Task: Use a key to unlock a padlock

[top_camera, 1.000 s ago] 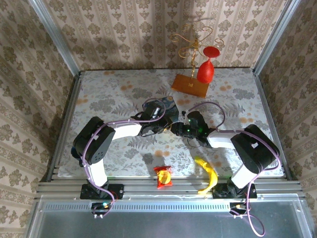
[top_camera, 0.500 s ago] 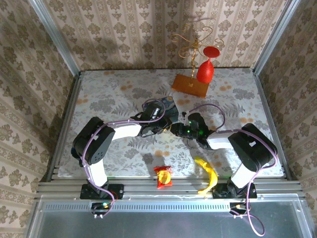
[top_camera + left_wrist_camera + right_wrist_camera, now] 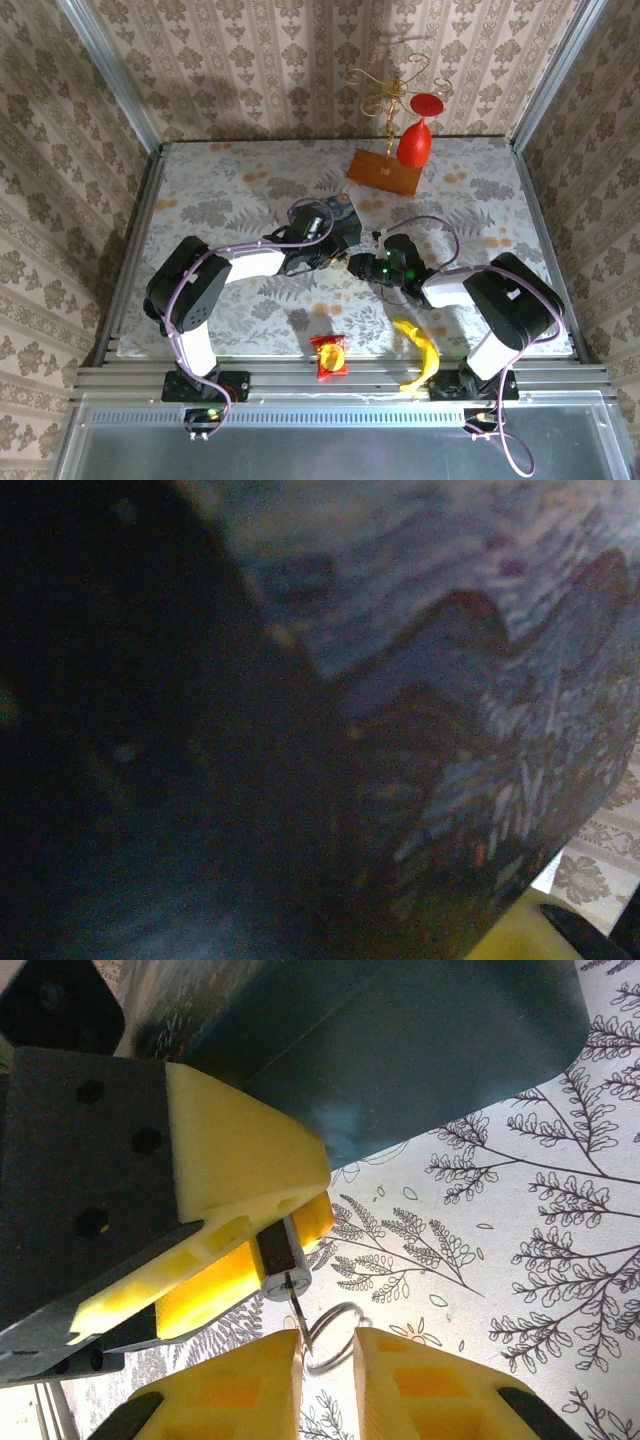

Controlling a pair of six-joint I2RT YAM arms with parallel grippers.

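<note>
My left gripper (image 3: 300, 1222) squeezed the tiny dark metal padlock (image 3: 283, 1258) (beside the blue tin (image 3: 420, 1050)). At six o'clock my nearly closed right gripper (image 3: 328, 1360) was just short of its thin silver key (image 3: 298, 1312).

Blue swirl-painted tin box (image 3: 342, 215) at centre frame; yellow banana (image 3: 420, 350) and red-and-yellow snack packet (image 3: 330, 357) near the lower edge; red wine glass (image 3: 418, 140) hanging from a gold wire rack (image 3: 385, 85), upper right.
</note>
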